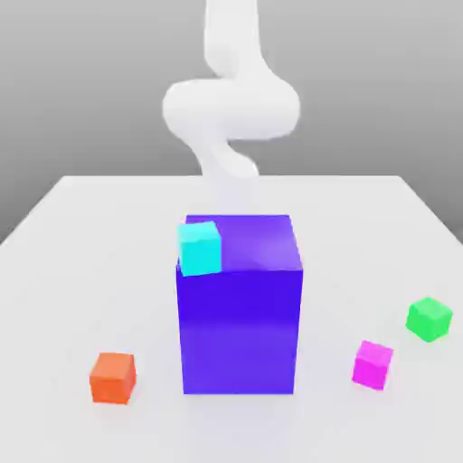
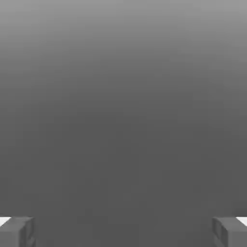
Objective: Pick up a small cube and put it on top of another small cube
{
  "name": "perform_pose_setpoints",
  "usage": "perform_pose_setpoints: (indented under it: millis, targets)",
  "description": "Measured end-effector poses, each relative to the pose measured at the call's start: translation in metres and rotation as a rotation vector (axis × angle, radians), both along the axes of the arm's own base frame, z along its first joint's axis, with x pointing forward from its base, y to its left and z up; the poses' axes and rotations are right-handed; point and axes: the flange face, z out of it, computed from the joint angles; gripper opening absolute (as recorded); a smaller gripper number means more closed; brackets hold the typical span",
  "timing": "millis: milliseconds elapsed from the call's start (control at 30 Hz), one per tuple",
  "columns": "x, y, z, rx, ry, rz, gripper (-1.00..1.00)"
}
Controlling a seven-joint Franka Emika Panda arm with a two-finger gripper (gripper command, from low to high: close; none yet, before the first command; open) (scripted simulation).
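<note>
Exterior view: magenta cube point(image 1: 373, 365) and green cube point(image 1: 429, 319) are seen at lower right; in hand view, the pincer point(image 2: 123, 232) is spread wide.

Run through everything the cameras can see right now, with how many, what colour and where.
magenta cube: one, pink, tabletop, exterior view's right
green cube: one, bright green, tabletop, at the exterior view's far right
orange cube: one, orange, tabletop, exterior view's left
cyan cube: one, cyan, at the big block's upper left corner in the exterior view
big block: one, purple-blue, mid-table
table: one, white, under the block
arm: one, white, behind the block
gripper: one, grey fingers, open, hand view
</note>
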Motion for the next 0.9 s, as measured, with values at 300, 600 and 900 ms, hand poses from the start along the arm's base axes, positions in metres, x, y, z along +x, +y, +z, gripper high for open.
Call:
perform_pose_setpoints:
  millis: [300, 600, 900]
  targets:
    - [0.061, 0.096, -0.185, -0.078, 0.262, 0.375, 0.0]
    - [0.022, 0.182, -0.368, -0.249, 0.49, 0.719, 0.0]
    - [-0.035, 0.202, -0.502, -0.422, 0.619, 0.928, 0.0]
